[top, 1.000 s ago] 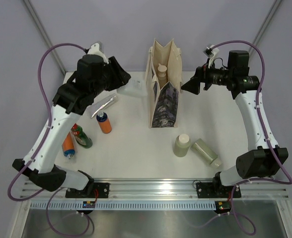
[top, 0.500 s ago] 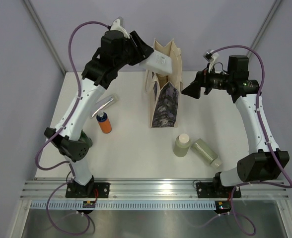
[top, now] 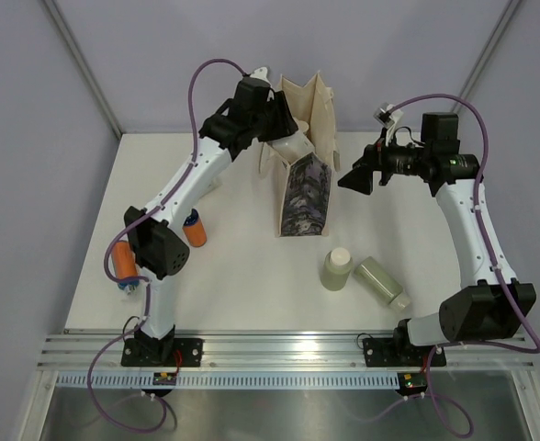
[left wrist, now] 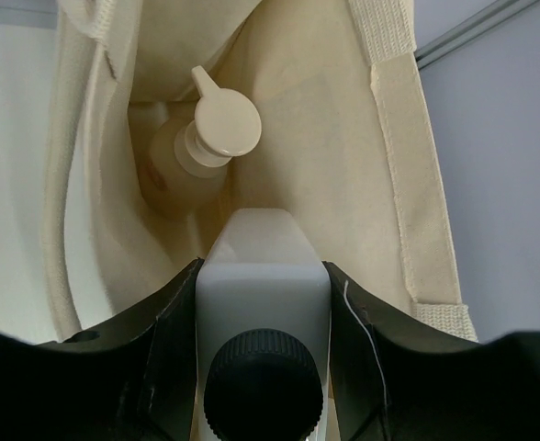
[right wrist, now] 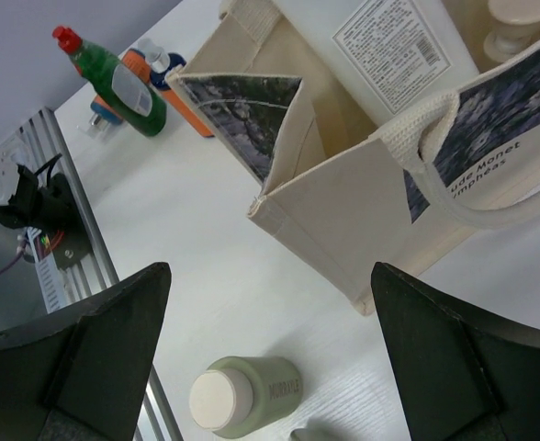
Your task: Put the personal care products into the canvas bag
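Note:
My left gripper [top: 284, 131] is shut on the clear black-capped bottle [top: 295, 147] and holds it, base down, in the mouth of the canvas bag [top: 304, 188]. In the left wrist view the bottle [left wrist: 263, 243] sits between my fingers [left wrist: 164, 322], below the beige pump bottle [left wrist: 206, 138] inside the bag [left wrist: 343, 138]. My right gripper [top: 356, 175] is open and empty, right of the bag. One pale-green cylinder [top: 336, 269] stands upright and another [top: 381, 281] lies beside it. Two orange bottles [top: 194, 228] [top: 126, 266] are at the left. The green red-capped bottle [right wrist: 114, 83] shows in the right wrist view.
The left arm's elbow [top: 155, 248] hangs over the left part of the table and hides what lies beneath it, so the silver tube is only partly visible. The rail [top: 288, 349] runs along the near edge. The bag [right wrist: 343, 202] stands taller than the bottles.
My left arm has swung down and right from the left of the bag with the clear bottle, and now holds it in the bag's opening. The right arm has barely moved.

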